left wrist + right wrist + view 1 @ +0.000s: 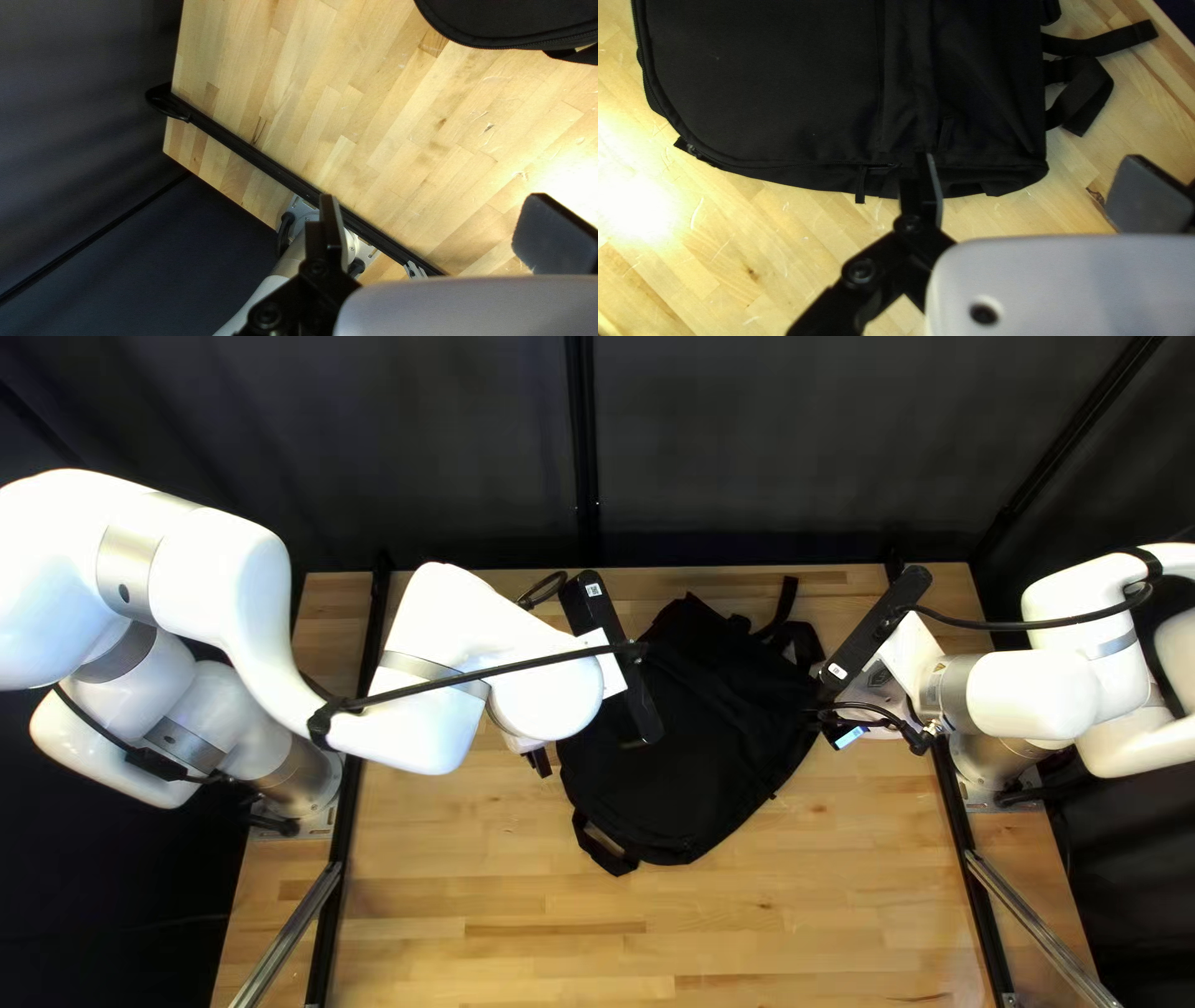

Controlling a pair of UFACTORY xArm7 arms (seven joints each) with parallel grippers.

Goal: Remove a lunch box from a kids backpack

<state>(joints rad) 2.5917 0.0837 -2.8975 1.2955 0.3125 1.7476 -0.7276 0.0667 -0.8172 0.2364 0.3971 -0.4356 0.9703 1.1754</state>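
Pale planks make up the table point(747, 933), a dark curtain point(398, 448) behind it, and you have the backpack point(710, 747) lying flat around the middle, straps point(787, 602) toward the far edge. Its inside is hidden, so you can't tell whether it holds the lunch box. Your left gripper point(539, 762) is released beside the backpack, fingers wide apart over bare wood. Your right gripper point(832, 732) is released too, on the opposite side; one finger seems to overlap the backpack's edge, though contact is hard to judge.
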